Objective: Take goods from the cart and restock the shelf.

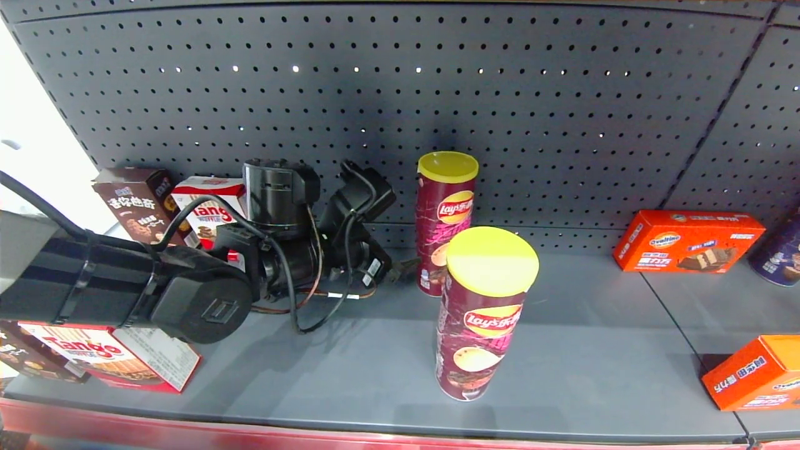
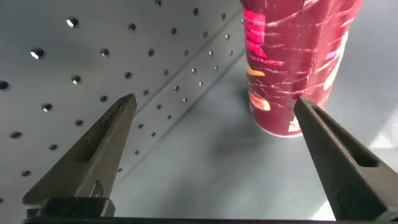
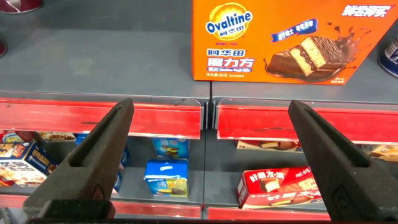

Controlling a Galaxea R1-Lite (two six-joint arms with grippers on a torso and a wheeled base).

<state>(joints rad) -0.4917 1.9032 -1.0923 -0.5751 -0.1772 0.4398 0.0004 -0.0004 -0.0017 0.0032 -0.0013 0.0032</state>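
Risk: left gripper (image 2: 212, 101) could knock over the rear can (image 1: 445, 219).
Left gripper stood wide open and empty. The rear can stood upright on the shelf (image 1: 594, 350) near the back panel, just beyond the fingertips and off toward one finger; contact could not be told. A sideways swing might topple it into the front can (image 1: 481, 312). Right gripper (image 3: 208, 106) was also wide open and empty.

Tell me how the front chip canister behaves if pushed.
The front chip canister stands tall on a narrow base, so it probably tips easily. Round-walled, it would likely roll once down. Its glossy wrap may slip.
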